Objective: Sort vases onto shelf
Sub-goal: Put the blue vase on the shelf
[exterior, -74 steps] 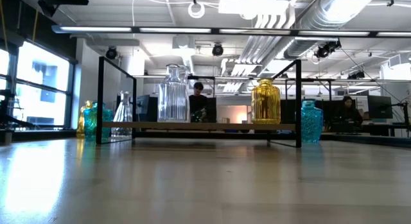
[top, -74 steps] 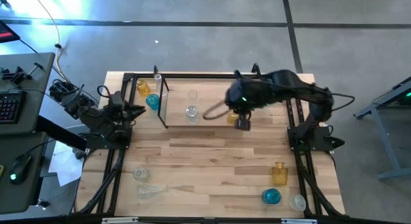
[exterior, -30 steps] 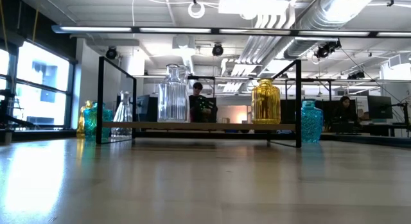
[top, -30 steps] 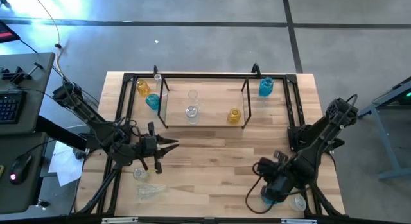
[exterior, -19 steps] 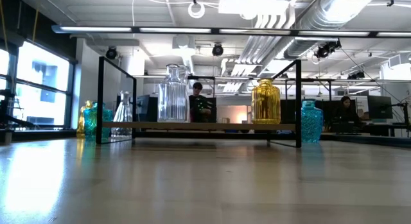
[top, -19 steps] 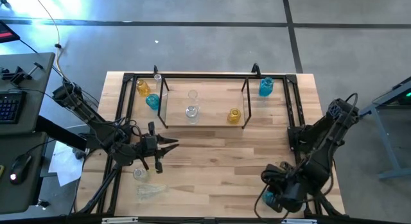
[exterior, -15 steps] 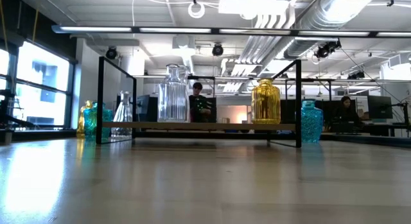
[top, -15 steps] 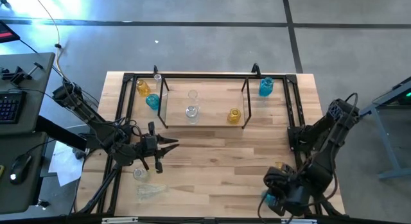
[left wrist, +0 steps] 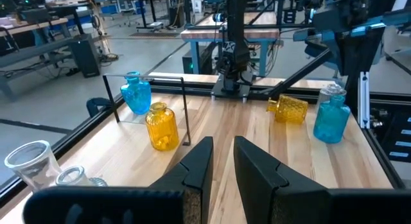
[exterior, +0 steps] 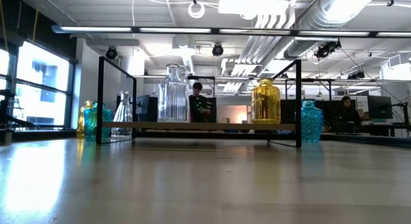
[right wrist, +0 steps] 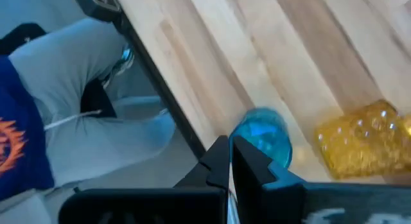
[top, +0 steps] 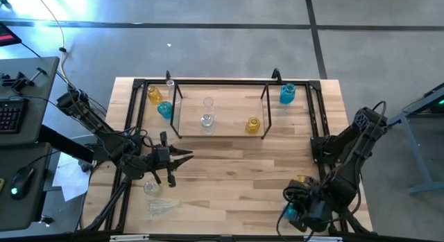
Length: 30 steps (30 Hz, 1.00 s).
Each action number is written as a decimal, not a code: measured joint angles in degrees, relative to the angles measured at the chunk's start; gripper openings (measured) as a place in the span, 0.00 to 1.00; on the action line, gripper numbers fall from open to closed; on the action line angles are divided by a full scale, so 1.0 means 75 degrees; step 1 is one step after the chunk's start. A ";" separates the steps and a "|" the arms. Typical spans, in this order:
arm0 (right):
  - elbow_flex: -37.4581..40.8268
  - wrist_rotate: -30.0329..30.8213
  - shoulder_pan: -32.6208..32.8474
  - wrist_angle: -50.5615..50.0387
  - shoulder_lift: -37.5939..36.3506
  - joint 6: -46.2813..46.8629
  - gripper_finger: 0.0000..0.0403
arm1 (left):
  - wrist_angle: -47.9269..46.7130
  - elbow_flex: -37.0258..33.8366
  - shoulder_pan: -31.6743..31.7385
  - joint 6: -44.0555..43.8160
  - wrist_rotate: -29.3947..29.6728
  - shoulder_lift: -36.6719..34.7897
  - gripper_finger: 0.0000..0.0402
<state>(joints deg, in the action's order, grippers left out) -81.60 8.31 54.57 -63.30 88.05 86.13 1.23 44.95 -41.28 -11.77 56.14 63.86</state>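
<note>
- A wooden table (top: pixel 229 173) carried a low black wire shelf (top: pixel 220 134) along its far edge, its long axis running left to right.
- Three vases stood upright inside the shelf: a small clear one (top: pixel 208 103) at the back, a larger clear one (top: pixel 207 122) in front of it, and a yellow vase (top: pixel 252 125) near the right end.
- In the low view the larger clear vase and the yellow one stood with necks straight up.
- Just outside the shelf's left end stood a yellow vase (top: pixel 154 95) and a blue one (top: pixel 164 109), with a small clear bottle (top: pixel 170 83) behind them.
- A blue vase (top: pixel 287 93) stood upright just outside the right end.
- Near the front left corner sat a clear round vase (top: pixel 151 188); beside it a clear vase (top: pixel 161 207) lay on its side, long axis left to right.
- The left pincer (top: pixel 186 155) hung above the table's left half, pointing right, its fingers (left wrist: pixel 199 163) almost together and holding nothing.
- The right pincer (right wrist: pixel 229 161) was pressed together, empty, tilted down at the front right corner.
- Just past its tips stood a blue vase (right wrist: pixel 263 142) seen from above, with a yellow vase (right wrist: pixel 359 146) beside it, both close to the table edge.
- A person's grey trouser leg (right wrist: pixel 83 131) showed beyond that edge.
</note>
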 joint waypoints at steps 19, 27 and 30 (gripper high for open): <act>0.0000 -0.0443 0.0099 0.0165 0.0256 0.1014 0.30 | -0.0011 0.0000 0.0000 0.0204 0.0003 0.0000 0.14; 0.0000 -0.0033 0.0387 0.0084 0.0315 0.1708 0.54 | -0.0026 0.0000 0.0000 0.0204 0.0003 0.0000 0.14; 0.0000 -0.0011 0.0402 0.0088 0.0309 0.1699 0.55 | -0.0028 0.0000 0.0000 0.0202 -0.0020 0.0000 0.14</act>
<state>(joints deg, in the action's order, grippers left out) -81.60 8.23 57.58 -62.65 90.37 98.87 1.02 44.95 -41.28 -10.25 55.99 63.86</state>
